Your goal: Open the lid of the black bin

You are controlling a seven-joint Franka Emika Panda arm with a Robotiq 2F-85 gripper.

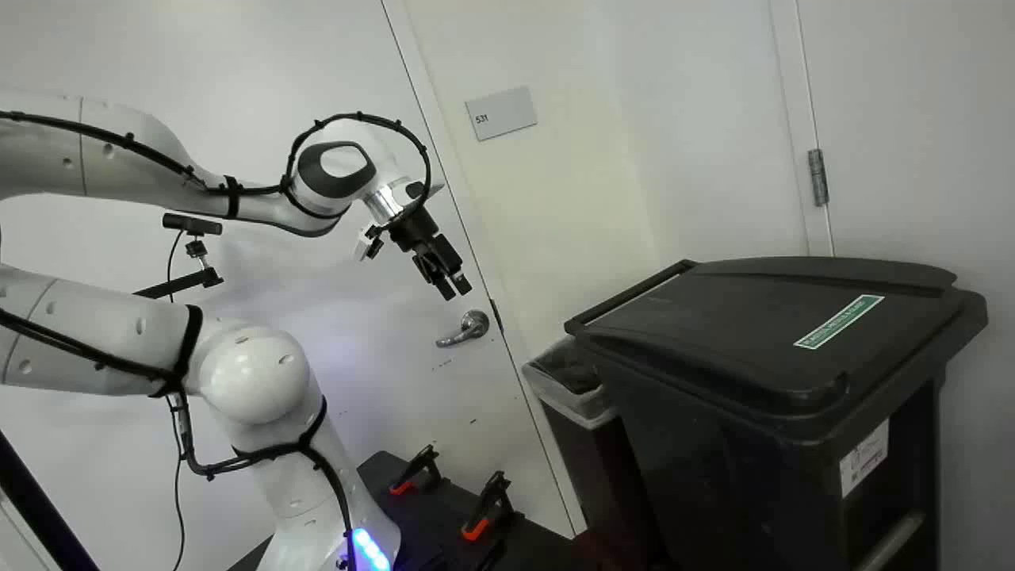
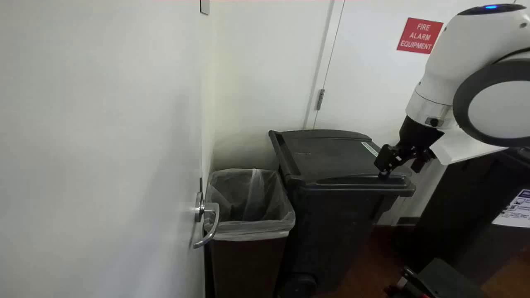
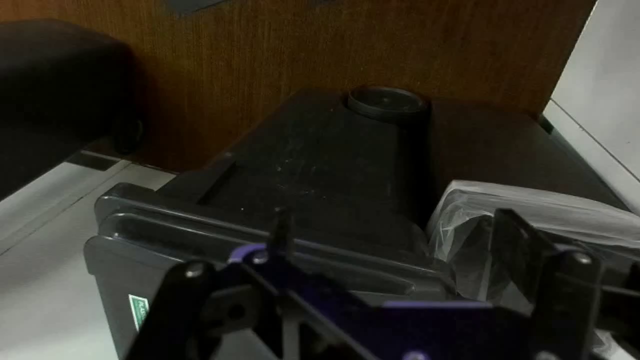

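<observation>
Step in hand, as I judge it: approach; lid [image 1: 737, 317] lies down on the black bin [image 1: 729, 476] in both exterior views, opening not yet begun. Bin stands off the worktop [image 1: 428, 511], past its right-hand corner beyond the clamps [image 1: 490, 501] in an exterior view, waste basket [image 2: 248, 260] just beside it. The pincer [image 1: 455, 289] hangs in the air, seemingly above lid level, apart from it; fingers [image 3: 515, 245] spread, nothing between them, clearest in the wrist view. Next move likely calls for carrying over to the lid's free edge, hooking a fingertip under the lip, then lifting in an arc towards the bar [image 1: 626, 297] at the basket end, which I take for the hinge side. Lid's long axis seems to run from that bar out to the free edge, which faces away from the basket; sticker strip [image 1: 839, 322] lies crosswise near that end, roughly parallel to the bar.
</observation>
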